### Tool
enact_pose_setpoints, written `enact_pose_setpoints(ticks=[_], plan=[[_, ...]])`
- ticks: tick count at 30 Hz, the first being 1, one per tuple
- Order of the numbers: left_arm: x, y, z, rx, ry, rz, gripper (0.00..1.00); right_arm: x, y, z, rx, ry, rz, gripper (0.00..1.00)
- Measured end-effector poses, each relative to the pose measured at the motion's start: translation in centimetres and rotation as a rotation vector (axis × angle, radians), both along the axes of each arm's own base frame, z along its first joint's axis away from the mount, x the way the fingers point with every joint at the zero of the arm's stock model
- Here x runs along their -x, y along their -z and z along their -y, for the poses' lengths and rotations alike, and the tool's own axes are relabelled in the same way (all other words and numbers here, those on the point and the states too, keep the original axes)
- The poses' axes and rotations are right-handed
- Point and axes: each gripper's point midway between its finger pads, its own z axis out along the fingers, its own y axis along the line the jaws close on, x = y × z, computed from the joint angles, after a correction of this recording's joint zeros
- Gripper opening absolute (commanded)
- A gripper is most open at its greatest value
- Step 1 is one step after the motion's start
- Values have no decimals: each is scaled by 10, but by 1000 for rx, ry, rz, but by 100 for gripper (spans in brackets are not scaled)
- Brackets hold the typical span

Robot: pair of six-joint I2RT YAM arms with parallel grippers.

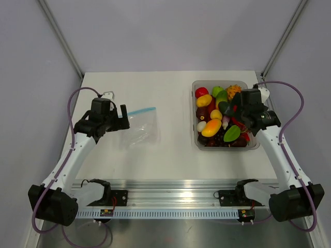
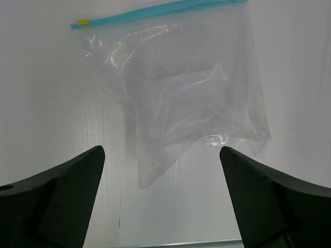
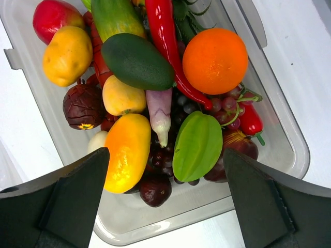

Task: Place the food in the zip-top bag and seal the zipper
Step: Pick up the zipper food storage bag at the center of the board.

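The zip-top bag point(image 2: 181, 93) lies flat, crumpled and empty on the white table, left of middle point(image 1: 140, 125). Its blue zipper point(image 2: 155, 11) runs along the far edge, with a small yellow tab at one end. My left gripper point(image 2: 161, 150) hovers open just short of the bag's bottom corner, nothing between its fingers point(image 1: 124, 118). The food point(image 1: 214, 119) is piled in a clear tub point(image 1: 196, 140) on the right. My right gripper point(image 3: 165, 151) hangs open above the tub's near end, over an orange mango point(image 3: 126, 152) and a green starfruit point(image 3: 197, 146), holding nothing.
The tub's rim point(image 3: 289, 150) also encloses an orange point(image 3: 215, 60), a red chilli point(image 3: 163, 36), a dark green avocado point(image 3: 137, 61) and purple grapes. A metal rail point(image 1: 170, 199) carrying both arm bases runs along the table's near edge. Grey walls enclose the table.
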Motion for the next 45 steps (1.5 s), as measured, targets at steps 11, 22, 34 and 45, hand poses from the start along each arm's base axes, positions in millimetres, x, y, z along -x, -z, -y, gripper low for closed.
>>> enact_pose_setpoints(ticks=[11, 22, 34, 45], plan=[[-27, 37, 15, 23, 4, -126, 88, -4, 5, -12, -38, -63, 14, 99], [-25, 66, 127, 349, 205, -218, 83, 3, -5, -19, -71, -100, 67, 99], [-52, -20, 170, 503, 323, -59, 77, 9, -4, -28, -91, -163, 66, 99], [-47, 52, 71, 486, -49, -216, 79, 36, 3, -185, -127, -611, -19, 97]])
